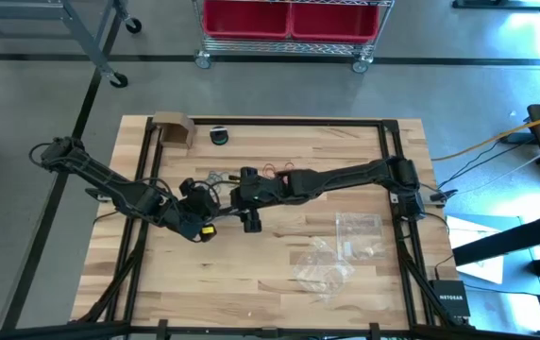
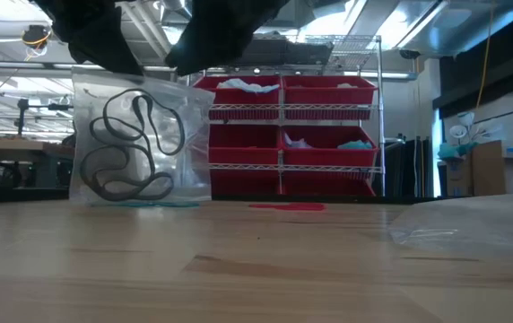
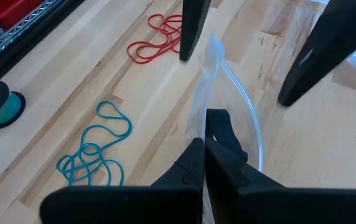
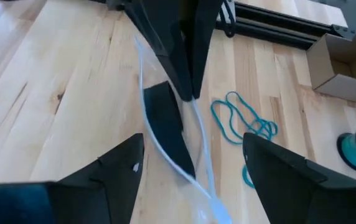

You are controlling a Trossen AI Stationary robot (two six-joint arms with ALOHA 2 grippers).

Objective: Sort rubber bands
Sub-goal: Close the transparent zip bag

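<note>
The left gripper (image 3: 204, 149), at the table's middle, has its fingers clamped on the top edge of a clear bag (image 2: 140, 144) holding black rubber bands (image 2: 131, 152). The right gripper (image 4: 190, 162) hangs just above, fingers apart astride the bag's mouth. Bagging looks underway; next probably calls for spreading that mouth. Teal bands (image 3: 94, 152) lie toward 11 o'clock, red bands (image 3: 159, 40) toward 12.

Workshop, wire shelving (image 2: 292, 135), red bins (image 2: 328, 94), concrete floor (image 1: 43, 94)
</note>
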